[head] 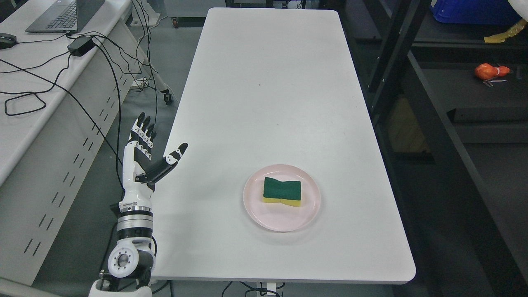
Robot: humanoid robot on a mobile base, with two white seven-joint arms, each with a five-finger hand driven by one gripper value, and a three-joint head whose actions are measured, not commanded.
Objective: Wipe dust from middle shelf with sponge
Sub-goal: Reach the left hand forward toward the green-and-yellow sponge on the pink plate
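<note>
Sponge (282,192), green side up, lies on a pink plate (282,216) at lower centre on the white table (268,82), while the left hand (140,159) hovers at lower left, fingers spread, holding nothing, and a dark shelf (474,90) stands at far right.

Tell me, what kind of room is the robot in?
Probably a lab or workshop. There is a laptop with loose cables on a side desk, a dark metal shelf rack, and a plain white table holding a sponge on a plate.

Sponge (282,191) on pink plate (309,214)
</note>
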